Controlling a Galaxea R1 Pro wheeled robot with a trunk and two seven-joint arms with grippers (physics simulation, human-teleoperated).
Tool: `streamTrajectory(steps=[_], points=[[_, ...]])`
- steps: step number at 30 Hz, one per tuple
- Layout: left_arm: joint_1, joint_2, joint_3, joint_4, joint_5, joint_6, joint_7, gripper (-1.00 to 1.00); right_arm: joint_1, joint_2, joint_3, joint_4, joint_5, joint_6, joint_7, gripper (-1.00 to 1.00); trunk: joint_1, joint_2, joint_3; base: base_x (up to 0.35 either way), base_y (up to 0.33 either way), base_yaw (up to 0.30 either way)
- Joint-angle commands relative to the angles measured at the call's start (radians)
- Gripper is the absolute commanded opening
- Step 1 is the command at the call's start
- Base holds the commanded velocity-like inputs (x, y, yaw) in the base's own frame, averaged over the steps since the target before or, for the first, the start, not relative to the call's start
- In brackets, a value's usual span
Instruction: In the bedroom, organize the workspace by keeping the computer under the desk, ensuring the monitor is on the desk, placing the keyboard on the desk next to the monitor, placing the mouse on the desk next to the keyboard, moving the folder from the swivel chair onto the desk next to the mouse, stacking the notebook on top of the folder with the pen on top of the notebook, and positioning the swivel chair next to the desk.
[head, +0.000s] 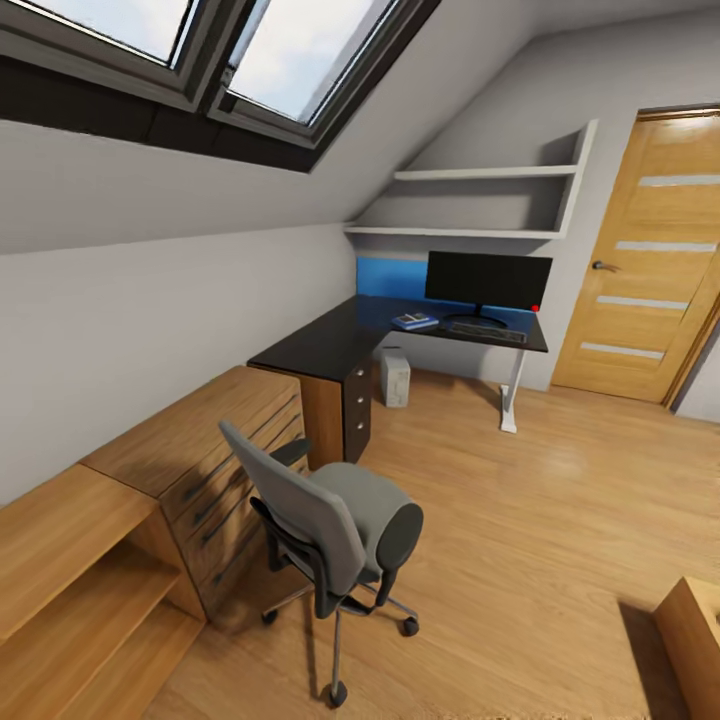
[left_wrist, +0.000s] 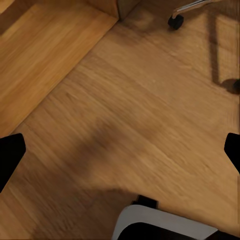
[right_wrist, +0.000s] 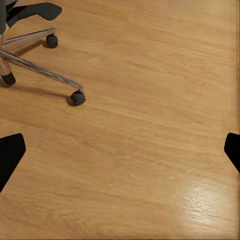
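Head: monitor (head: 488, 280) on desk (head: 330, 345); wrists: swivel chair (head: 330, 520) casters, floor (right_wrist: 150, 150).

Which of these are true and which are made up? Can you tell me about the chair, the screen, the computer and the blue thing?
1. The chair stands by the wooden dresser, away from the monitor. True.
2. The monitor lies on the floor. False: it stands upright on the desk.
3. The computer stands on the floor under the desk. True.
4. The blue folder is on the chair seat. False: it lies on the desk, left of the keyboard; the seat is bare.
5. The door is wide open. False: it looks shut.
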Motion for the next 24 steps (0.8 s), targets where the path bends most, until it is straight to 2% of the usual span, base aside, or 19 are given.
streamTrajectory(steps=[1, 11, 24], points=[[0.000, 0.000, -0.009, -0.001, 0.002, -0.002, 0.009, 1.00, -0.001, 0.000, 0.009, 0.001, -0.006, -0.002, -0.005, 1.00, 0.000, -0.001, -0.002, 0.000, 0.000, -0.218], [0.000, 0.000, -0.009, -0.001, 0.002, -0.001, 0.009, 1.00, -0.001, -0.001, 0.009, 0.001, -0.006, -0.002, -0.005, 1.00, 0.000, -0.001, -0.009, 0.000, 0.013, -0.221], [0.000, 0.000, -0.014, -0.001, 0.000, 0.000, 0.008, 1.00, -0.001, -0.001, 0.009, 0.000, -0.005, -0.002, -0.004, 1.00, 0.000, -0.001, -0.016, 0.000, 0.296, -0.237]])
